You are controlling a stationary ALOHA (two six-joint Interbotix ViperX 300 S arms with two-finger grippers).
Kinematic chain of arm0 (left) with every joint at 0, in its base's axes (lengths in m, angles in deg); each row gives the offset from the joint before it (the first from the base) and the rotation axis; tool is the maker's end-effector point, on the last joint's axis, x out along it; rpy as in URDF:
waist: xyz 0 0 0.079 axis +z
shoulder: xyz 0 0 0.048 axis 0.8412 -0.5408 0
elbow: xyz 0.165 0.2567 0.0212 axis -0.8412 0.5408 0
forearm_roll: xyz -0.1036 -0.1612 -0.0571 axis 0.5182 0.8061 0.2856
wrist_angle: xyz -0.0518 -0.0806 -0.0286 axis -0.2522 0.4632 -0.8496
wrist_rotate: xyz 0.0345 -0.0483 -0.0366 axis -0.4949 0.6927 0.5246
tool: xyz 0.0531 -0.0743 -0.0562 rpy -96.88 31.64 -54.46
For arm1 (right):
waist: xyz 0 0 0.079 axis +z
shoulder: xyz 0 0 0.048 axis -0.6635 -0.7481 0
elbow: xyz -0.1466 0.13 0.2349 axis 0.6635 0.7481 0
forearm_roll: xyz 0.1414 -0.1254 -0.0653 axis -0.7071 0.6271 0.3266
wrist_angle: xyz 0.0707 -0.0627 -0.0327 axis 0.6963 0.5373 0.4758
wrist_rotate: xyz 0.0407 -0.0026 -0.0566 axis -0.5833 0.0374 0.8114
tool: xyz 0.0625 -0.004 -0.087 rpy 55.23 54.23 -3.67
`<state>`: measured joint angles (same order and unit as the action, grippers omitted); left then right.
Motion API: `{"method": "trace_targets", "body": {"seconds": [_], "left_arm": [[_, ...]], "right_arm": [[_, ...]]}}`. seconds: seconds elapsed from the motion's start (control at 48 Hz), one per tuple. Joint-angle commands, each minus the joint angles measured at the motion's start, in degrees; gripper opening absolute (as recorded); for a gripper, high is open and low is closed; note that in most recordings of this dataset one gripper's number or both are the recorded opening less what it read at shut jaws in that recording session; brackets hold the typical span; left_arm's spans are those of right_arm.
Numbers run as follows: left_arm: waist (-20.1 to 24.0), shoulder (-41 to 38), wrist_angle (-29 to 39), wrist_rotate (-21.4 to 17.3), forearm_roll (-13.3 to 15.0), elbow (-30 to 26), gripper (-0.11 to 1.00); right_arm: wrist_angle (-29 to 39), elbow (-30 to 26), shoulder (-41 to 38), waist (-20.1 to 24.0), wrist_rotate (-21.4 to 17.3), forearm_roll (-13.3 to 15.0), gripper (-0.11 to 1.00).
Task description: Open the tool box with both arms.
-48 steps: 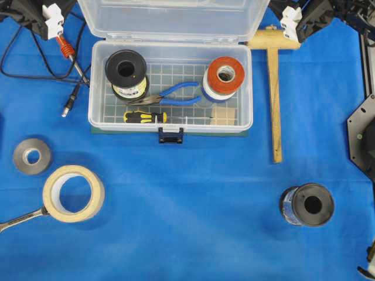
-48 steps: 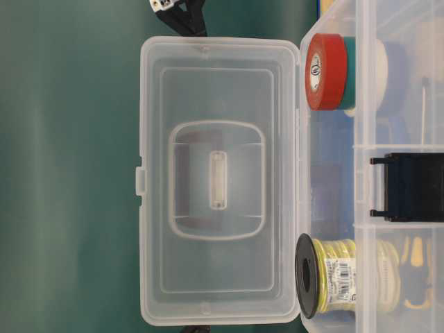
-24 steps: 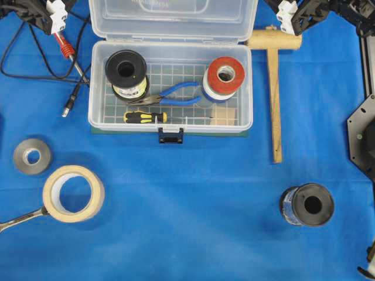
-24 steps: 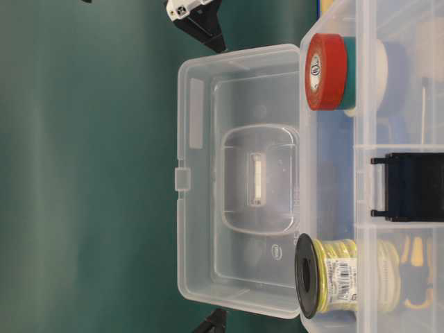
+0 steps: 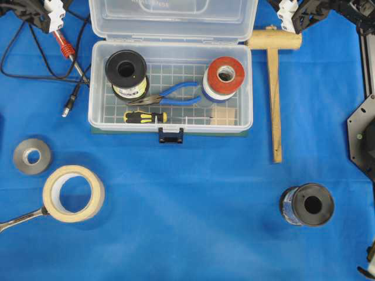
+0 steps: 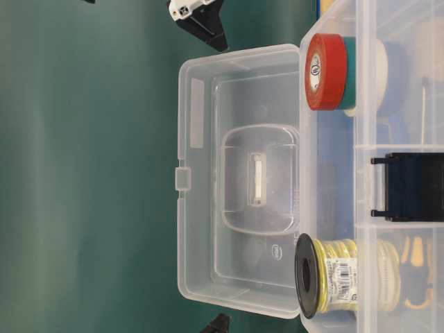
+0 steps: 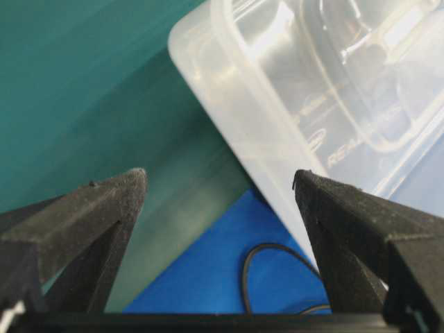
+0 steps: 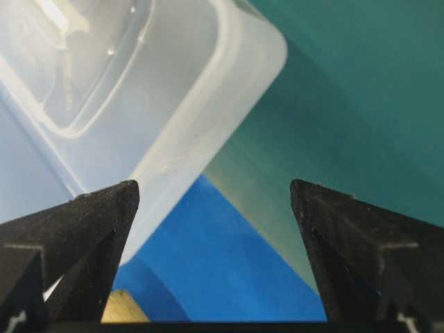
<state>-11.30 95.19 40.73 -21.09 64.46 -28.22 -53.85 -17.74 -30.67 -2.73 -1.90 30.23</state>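
Both pairs of fingers were spread wide and gripping nothing: the left gripper sat up at 11 o'clock of the overhead shot, the right gripper at 1 o'clock, each just off a corner of the lid without touching it. So the tool box was sitting open around 12 o'clock on the blue cloth, lid tipped back, dark blue latch facing 6. Inside were a black spool, red tape, blue pliers and a screwdriver. Outside it, a wooden mallet lay at 2 o'clock, masking tape at 8, another spool at 4.
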Motion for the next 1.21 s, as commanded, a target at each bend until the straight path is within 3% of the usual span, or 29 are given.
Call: {"method": "trace_targets", "body": {"seconds": [0.0,0.333,0.667,0.875,1.188], "left_arm": [[1.05,1.76,0.26,0.00,-0.09,0.35,0.93],[3.08,6.68,0.35,0.00,-0.18,3.96,0.93],[1.76,7.91,1.32,1.58,-0.09,4.75,0.93],[-5.62,12.39,4.39,2.20,-0.18,7.29,0.93],[-22.15,22.50,12.39,2.37,-0.09,10.63,0.93]], "right_arm": [[0.00,0.18,2.02,-0.70,0.00,0.09,0.87],[1.76,4.75,9.40,-2.72,0.00,0.18,0.87],[2.99,5.45,10.63,-1.58,-0.79,-0.09,0.87],[6.59,7.03,13.80,6.06,-1.05,-0.26,0.87],[14.41,8.53,20.30,23.99,-1.05,-0.53,0.87]]}}
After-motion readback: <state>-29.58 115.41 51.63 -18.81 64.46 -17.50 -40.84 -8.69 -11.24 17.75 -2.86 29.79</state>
